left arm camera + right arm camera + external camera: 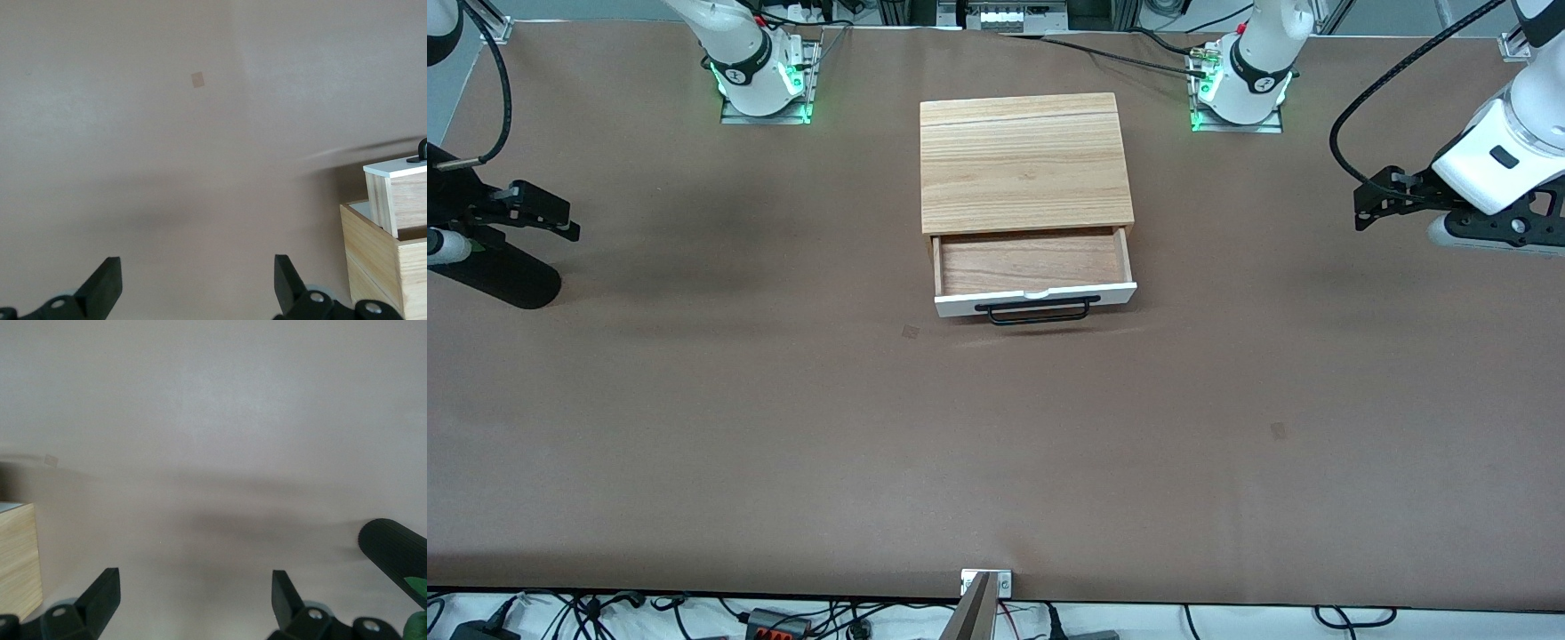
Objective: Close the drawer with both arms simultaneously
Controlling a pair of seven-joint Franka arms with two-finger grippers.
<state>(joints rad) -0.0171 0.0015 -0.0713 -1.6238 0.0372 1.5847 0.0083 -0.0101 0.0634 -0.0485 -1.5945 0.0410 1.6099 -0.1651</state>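
Light wood makes up the box [1024, 162] at the middle of the brown table [783, 427], between the two arm bases, and this box serves as the landmark. The drawer [1034, 271] stands pulled out of the box on the side nearer the front camera, its wood bottom bare and its white front panel carrying a long black bar handle [1038, 310]. The left wrist view catches a corner of the box [380, 260] with the drawer's white-topped front [400, 193] jutting from it.

The left gripper [1371, 206] hangs over the table well apart from the box, toward the left arm's end; in its wrist view its two fingers [105, 283] stand spread wide with nothing between them. The right gripper [551, 220] hangs over the table well apart from the box, toward the right arm's end, its fingers [103, 593] likewise parted and holding nothing. Neither gripper touches the drawer.
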